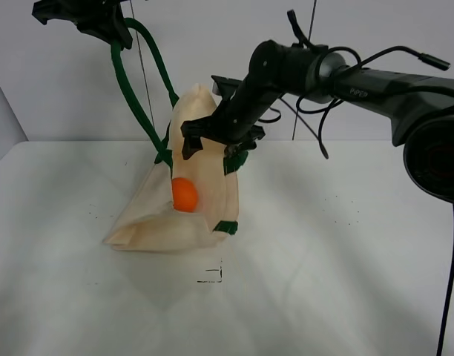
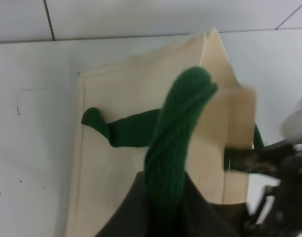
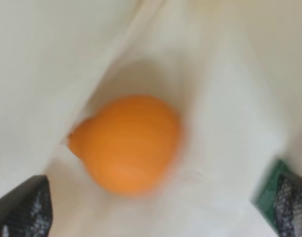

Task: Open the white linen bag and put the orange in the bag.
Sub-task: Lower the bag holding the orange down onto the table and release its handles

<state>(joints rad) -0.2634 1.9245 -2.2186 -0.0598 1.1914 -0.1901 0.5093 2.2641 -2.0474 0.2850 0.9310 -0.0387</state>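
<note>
You see the left hand clamped on the twisted dark green strap handle, which rises from between its dark fingers. Beyond it spreads the white linen bag, another green strap crossing its cloth, with white tabletop alongside

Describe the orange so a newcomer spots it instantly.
On the white table stands the white linen bag, held up by its green strap. Inside its open mouth lies the orange: the only bright, round thing against pale cloth.

surface: white table | on it: white linen bag, bottom resting
</note>
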